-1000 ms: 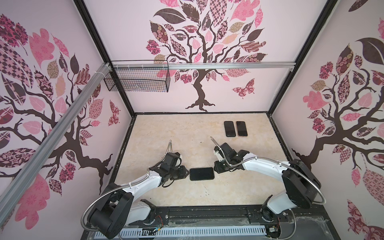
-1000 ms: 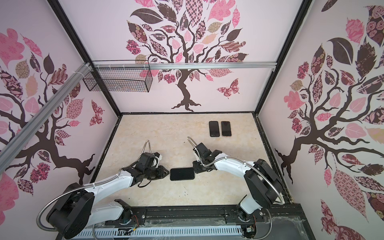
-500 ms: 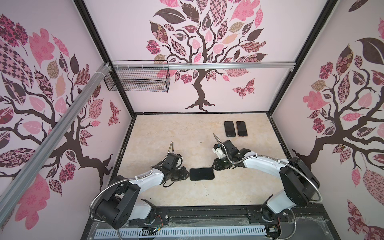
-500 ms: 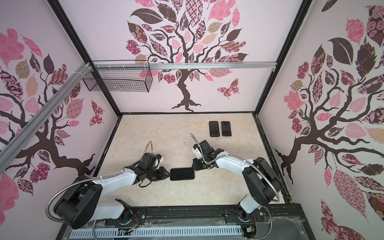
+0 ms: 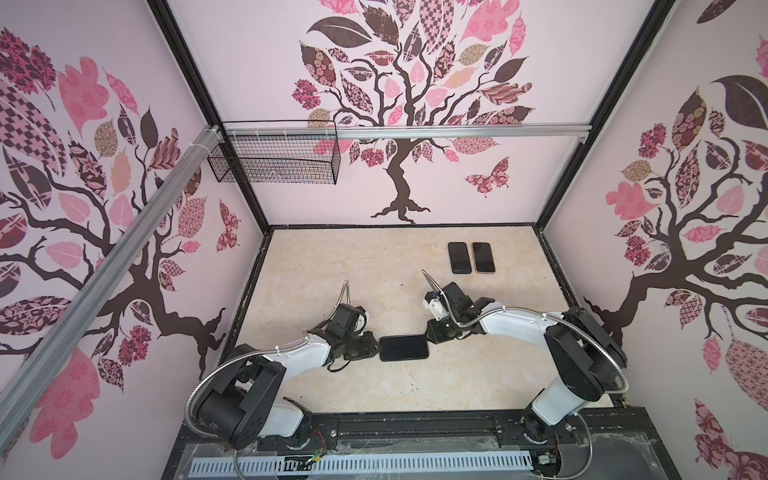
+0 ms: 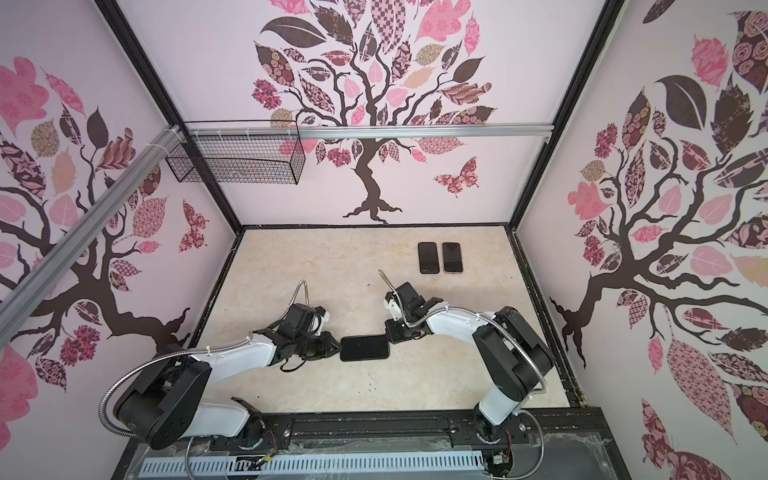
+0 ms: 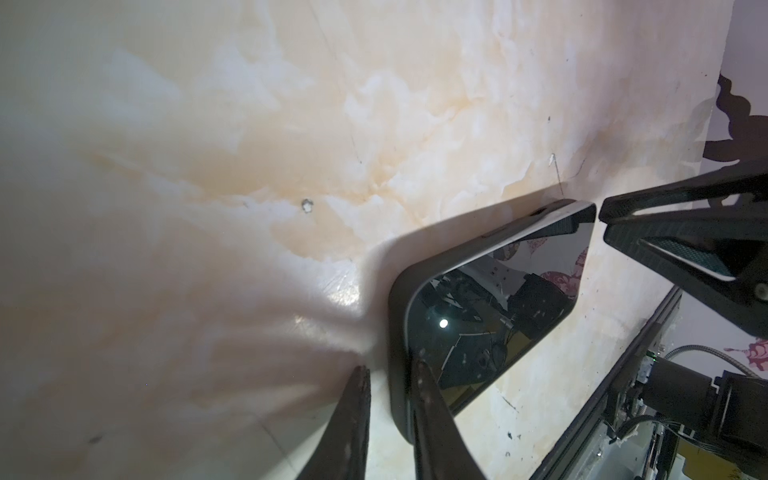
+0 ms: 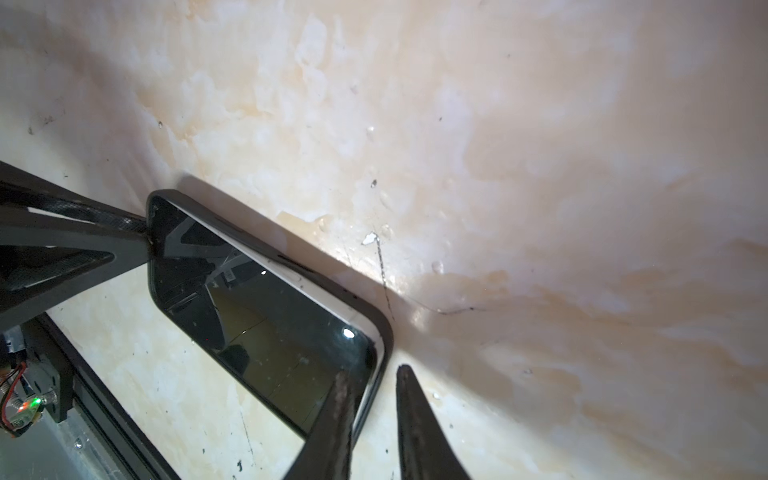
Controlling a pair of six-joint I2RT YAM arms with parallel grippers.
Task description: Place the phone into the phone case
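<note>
Towards 6 o'clock on the table (image 5: 332,270), the phone (image 5: 403,348) is seen seated in its black phone case (image 7: 397,332). Its ends have just been closed in on, by the left gripper (image 7: 390,365) at 9 o'clock and the right gripper (image 8: 372,370) at 2 o'clock. Each has narrowed astride the rim, but whether it is clamped cannot be told. Final pressing-in is suggested. Spare phones (image 5: 460,257) lie at 1 o'clock; no writing can be read

Left fingers (image 7: 432,415) and right fingers (image 8: 336,415) nearer the phone (image 5: 403,348) (narrower too).

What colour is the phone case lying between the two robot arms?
Black. The phone case shows best in the left wrist view, as a dark rim around the glass.
</note>
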